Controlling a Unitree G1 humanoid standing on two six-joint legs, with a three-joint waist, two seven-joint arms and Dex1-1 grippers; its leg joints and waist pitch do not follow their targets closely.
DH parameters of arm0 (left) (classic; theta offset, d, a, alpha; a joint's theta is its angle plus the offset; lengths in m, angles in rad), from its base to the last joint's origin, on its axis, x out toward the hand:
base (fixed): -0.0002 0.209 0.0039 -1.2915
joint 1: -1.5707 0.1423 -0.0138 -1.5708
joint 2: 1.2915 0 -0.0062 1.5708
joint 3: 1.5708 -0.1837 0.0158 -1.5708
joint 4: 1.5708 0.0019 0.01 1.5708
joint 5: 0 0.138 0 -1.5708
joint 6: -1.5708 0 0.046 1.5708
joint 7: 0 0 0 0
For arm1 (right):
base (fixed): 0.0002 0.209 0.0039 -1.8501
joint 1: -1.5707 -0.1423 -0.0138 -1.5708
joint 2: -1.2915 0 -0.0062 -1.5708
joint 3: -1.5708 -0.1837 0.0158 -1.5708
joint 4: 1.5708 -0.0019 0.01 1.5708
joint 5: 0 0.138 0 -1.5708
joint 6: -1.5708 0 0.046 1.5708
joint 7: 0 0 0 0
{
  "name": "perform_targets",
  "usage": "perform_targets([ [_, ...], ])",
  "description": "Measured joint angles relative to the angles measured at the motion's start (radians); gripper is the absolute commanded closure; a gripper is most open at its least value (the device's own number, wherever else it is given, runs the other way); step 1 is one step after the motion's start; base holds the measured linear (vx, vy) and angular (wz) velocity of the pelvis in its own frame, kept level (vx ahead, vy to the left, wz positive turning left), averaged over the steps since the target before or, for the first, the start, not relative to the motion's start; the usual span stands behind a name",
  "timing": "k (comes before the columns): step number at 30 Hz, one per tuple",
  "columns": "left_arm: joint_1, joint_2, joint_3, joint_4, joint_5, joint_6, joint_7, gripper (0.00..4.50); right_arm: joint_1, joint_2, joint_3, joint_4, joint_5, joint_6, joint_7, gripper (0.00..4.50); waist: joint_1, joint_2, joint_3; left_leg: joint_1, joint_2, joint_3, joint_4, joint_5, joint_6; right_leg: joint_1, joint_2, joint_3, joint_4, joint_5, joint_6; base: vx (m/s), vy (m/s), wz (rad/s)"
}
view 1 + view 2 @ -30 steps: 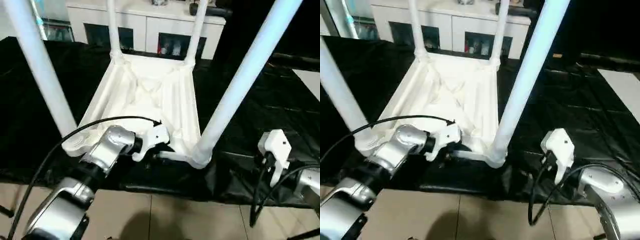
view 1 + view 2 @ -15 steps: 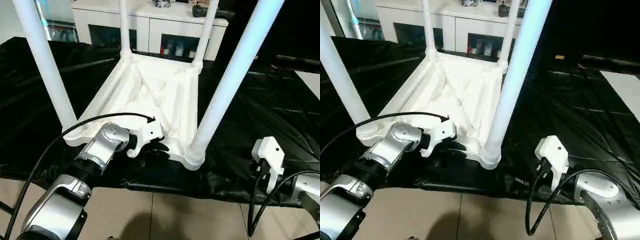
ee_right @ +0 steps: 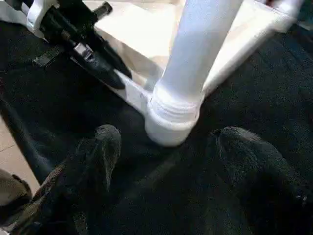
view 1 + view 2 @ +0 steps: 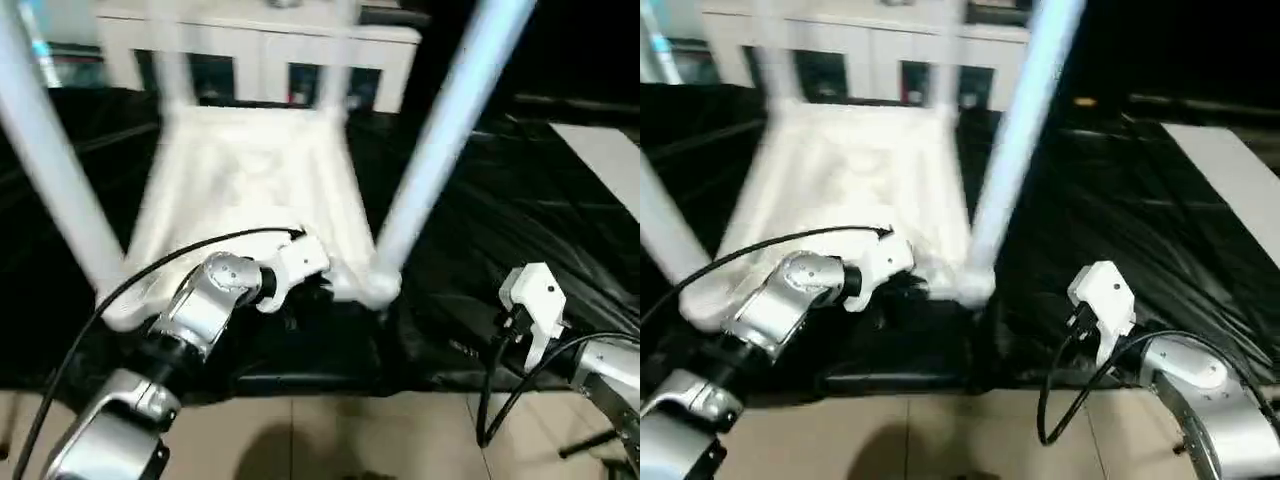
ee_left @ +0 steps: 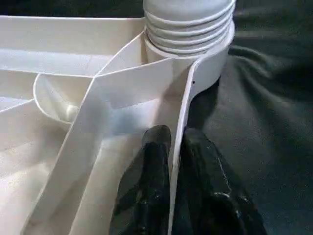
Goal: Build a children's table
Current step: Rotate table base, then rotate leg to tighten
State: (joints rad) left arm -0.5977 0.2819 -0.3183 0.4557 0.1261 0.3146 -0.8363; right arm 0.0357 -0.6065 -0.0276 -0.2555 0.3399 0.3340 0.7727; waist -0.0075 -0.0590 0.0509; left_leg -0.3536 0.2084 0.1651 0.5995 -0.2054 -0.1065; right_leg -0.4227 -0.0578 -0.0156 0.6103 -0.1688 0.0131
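The children's table lies upside down on black cloth, its white ribbed tabletop (image 4: 250, 170) facing up. White legs stand in its corner sockets, the nearest at front right (image 4: 440, 140) and front left (image 4: 50, 190). My left gripper (image 5: 171, 134) is shut on the tabletop's thin front rim, one black finger on each side, right beside the front right socket (image 5: 190, 44). The right gripper (image 3: 173, 147) stands open to the right of that same socket (image 3: 171, 122), its fingers (image 3: 105, 147) spread wide over the cloth and touching nothing.
A white cabinet with glass doors (image 4: 260, 50) stands behind the work. Black cloth (image 4: 500, 200) covers the worktable, whose front edge runs just below my forearms, with tiled floor (image 4: 300, 430) beneath. A pale panel (image 4: 610, 160) lies at the far right.
My left gripper's fingers have closed onto the tabletop's front rim. The whole picture has shifted, so the camera moved. The right gripper stays open in about the same place.
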Motion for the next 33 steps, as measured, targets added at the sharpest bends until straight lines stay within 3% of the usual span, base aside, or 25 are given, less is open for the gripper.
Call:
perform_targets([
  [3, 0.018, -0.013, 0.032, -0.049, 0.008, 0.065, 0.058, 4.27, -0.002, 0.003, 0.001, 0.0, 0.0, 0.0, -0.001, 0.93, -0.011, 0.0, 0.0, -0.001, 0.0, 0.0, 0.0, -0.001, 0.001, -0.002, 0.0, 0.0, 0.0, 0.002, -0.003, 0.0, 0.0, 0.0],
  [6, 0.036, -0.018, 0.044, -0.072, 0.007, 0.063, 0.086, 4.38, -0.017, 0.007, 0.005, 0.004, -0.004, -0.002, -0.001, 0.93, -0.008, 0.0, 0.0, -0.004, 0.0, 0.001, 0.0, -0.003, 0.005, -0.004, 0.0, 0.0, -0.001, 0.001, -0.006, 0.0, 0.0, 0.0],
  [17, 0.075, 0.031, 0.011, -0.092, -0.006, -0.079, -0.032, 4.47, -0.039, 0.036, 0.036, 0.013, -0.027, 0.01, -0.022, 0.93, 0.043, 0.0, 0.0, -0.005, 0.0, 0.004, 0.001, -0.004, 0.006, -0.006, -0.002, 0.001, 0.0, 0.001, -0.006, 0.0, 0.0, 0.0],
  [22, 0.072, 0.044, 0.0, -0.071, -0.014, -0.131, -0.076, 4.47, -0.093, 0.131, 0.04, 0.074, -0.069, 0.033, -0.149, 0.93, 0.05, 0.0, -0.001, -0.004, -0.001, 0.005, 0.002, -0.004, 0.006, -0.006, -0.003, 0.002, 0.001, 0.002, -0.006, 0.0, 0.0, 0.0],
  [27, 0.071, 0.036, -0.002, -0.07, -0.029, -0.138, -0.14, 4.47, -0.103, 0.17, 0.04, 0.087, -0.066, 0.035, -0.18, 0.93, 0.067, 0.001, -0.001, -0.004, -0.001, 0.006, 0.003, -0.004, 0.006, -0.006, -0.004, 0.002, 0.001, 0.002, -0.006, 0.0, 0.0, 0.0],
  [33, 0.05, 0.015, -0.015, -0.034, -0.042, -0.153, -0.174, 4.5, -0.145, 0.217, 0.069, 0.137, -0.049, 0.035, -0.16, 0.35, 0.072, 0.0, -0.001, -0.005, -0.001, 0.009, 0.003, -0.004, 0.006, -0.005, -0.008, 0.002, 0.002, 0.002, -0.006, 0.0, 0.0, 0.0],
])
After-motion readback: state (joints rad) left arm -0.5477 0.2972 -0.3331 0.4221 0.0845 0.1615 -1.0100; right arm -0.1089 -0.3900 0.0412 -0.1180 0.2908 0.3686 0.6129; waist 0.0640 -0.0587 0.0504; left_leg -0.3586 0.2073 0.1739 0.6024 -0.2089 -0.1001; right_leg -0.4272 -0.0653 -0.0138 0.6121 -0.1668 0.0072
